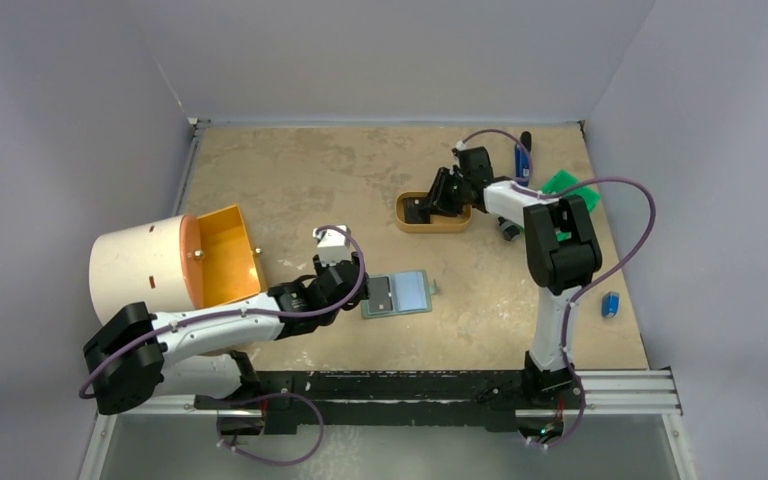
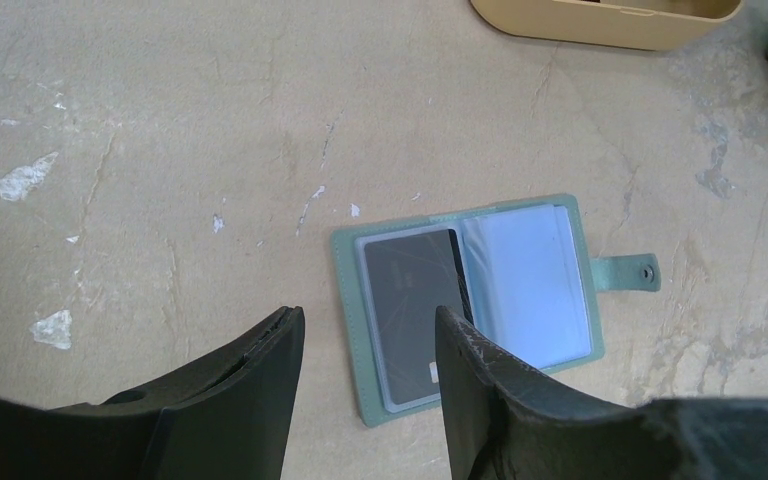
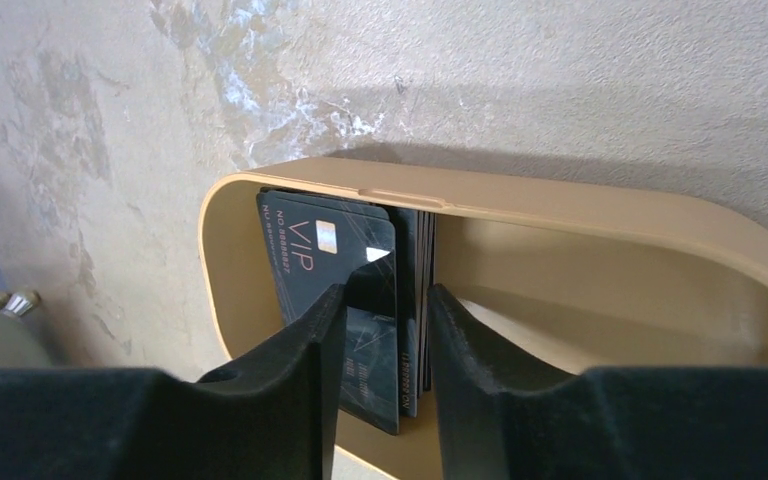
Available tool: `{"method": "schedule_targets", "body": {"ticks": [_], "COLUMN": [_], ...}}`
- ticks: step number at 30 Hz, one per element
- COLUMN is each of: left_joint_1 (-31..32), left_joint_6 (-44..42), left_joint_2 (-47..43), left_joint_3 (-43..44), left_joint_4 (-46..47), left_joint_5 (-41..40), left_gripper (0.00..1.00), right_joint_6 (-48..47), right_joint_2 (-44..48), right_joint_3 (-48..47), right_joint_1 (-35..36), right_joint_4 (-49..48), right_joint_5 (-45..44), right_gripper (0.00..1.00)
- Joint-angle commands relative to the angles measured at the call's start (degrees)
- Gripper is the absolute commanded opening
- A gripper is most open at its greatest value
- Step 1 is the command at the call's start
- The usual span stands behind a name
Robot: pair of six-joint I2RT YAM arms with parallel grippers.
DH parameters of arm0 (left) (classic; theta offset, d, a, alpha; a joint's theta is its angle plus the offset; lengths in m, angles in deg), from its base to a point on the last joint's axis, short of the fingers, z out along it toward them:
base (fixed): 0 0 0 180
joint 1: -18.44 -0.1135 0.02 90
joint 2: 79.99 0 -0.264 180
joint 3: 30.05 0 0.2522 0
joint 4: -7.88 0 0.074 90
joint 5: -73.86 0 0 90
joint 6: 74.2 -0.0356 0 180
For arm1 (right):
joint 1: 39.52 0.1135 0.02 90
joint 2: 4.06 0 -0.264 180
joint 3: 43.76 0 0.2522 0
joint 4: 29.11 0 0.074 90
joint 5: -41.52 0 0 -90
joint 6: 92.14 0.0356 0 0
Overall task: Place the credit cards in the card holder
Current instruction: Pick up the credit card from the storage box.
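Lying open, the card holder [image 2: 520, 290] sits before the left end effector [image 2: 368, 320]

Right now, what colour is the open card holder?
Card holder: sage green; best in left wrist view.

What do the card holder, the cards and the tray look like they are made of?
The card holder looks like soft, matte sage-green leather or imitation; which, I cannot tell. Its sleeves are clear glossy plastic, catching glare. The cards look like dark rigid plastic with a slight sheen and printed lettering. The tray seems smooth, matte tan moulded plastic, by its rounded rim.
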Motion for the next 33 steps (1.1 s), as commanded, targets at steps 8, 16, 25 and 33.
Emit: {"method": "schedule_targets", "body": {"ticks": [8, 16, 25, 33], "left_joint_1": [-0.1, -0.1, -0.1, -0.1], "left_joint_6": [-0.9, -0.7, -0.6, -0.4], "left_joint_2": [0.4, 0.6, 0.7, 0.8], "left_joint_3": [3.1, 3.1, 2.8, 2.7], "left_joint_4": [0.1, 0.3, 0.4, 0.3], "left_joint_5": [-2.2, -2.2, -2.1, -2.2], "left_gripper": [0.5, 0.5, 0.5, 0.5], "right_joint_6": [0.9, 0.0, -1.8, -3.3], "right_joint_2": [3.8, 4.8, 1.7, -0.6], "right_joint_3": [4.0, 4.5, 1.0, -0.9], "right_joint_1": [-0.7, -0.8, 0.2, 0.9], "right_joint_4": [1.0, -0.9, 0.7, 4.4], "right_joint_5": [-3.7, -0.8, 0.7, -0.5], "right_gripper": [0.28, 0.5, 0.56, 0.44]}}
